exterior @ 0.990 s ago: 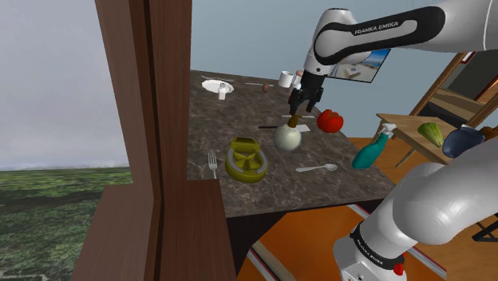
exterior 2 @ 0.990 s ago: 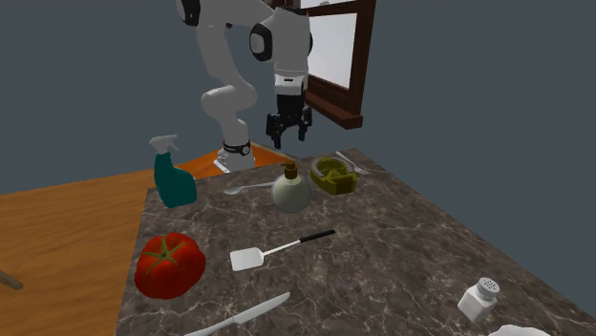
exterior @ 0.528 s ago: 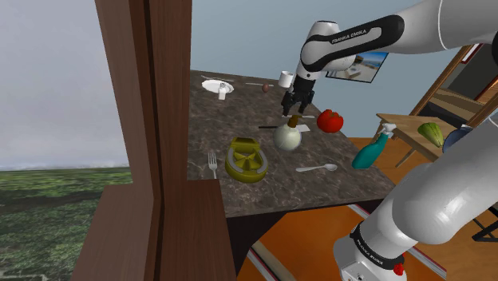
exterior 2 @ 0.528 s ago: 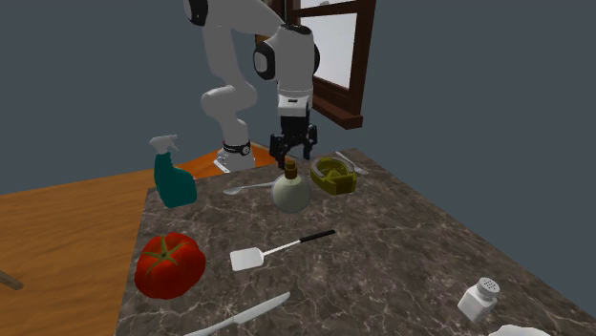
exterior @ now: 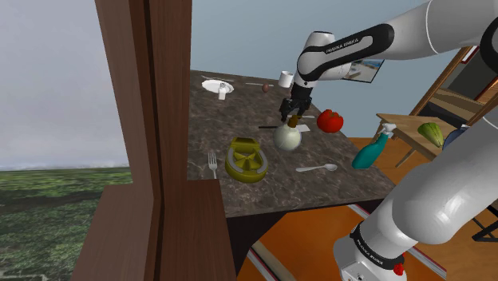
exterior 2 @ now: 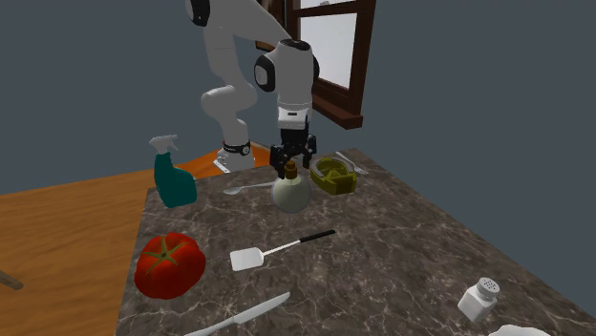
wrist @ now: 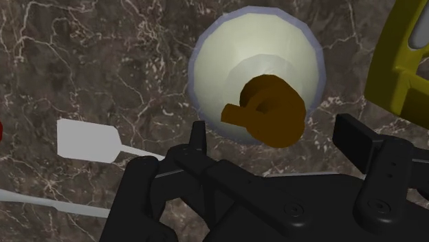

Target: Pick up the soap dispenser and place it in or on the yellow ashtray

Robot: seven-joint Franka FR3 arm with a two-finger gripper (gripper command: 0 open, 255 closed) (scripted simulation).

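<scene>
The soap dispenser (exterior: 288, 138) is a round cream bottle with a brown pump, standing upright on the dark marble table (exterior: 239, 112). My gripper (exterior: 292, 115) hangs right over it, open, its fingertips level with the pump. In the wrist view the brown pump (wrist: 271, 110) sits between the black fingers (wrist: 354, 134) with a gap on either side, above the cream body (wrist: 240, 62). The yellow ashtray (exterior: 245, 159) lies beside the bottle, toward the shoulder view's left. From the second exterior view, the gripper (exterior 2: 291, 164) straddles the top of the dispenser (exterior 2: 291, 193), and the ashtray (exterior 2: 331, 175) is just to its right.
A red tomato (exterior: 330, 120) and a teal spray bottle (exterior: 369, 151) flank the dispenser on the shoulder view's right. A white spatula (exterior 2: 272, 252), knife (exterior 2: 239, 320), spoon (exterior: 318, 168), fork (exterior: 212, 164) and salt shaker (exterior 2: 478, 298) lie on the table. A brown window frame (exterior: 160, 120) rises at the left.
The gripper has come down and slightly across until its open fingers bracket the dispenser's pump. The dispenser and ashtray have not moved.
</scene>
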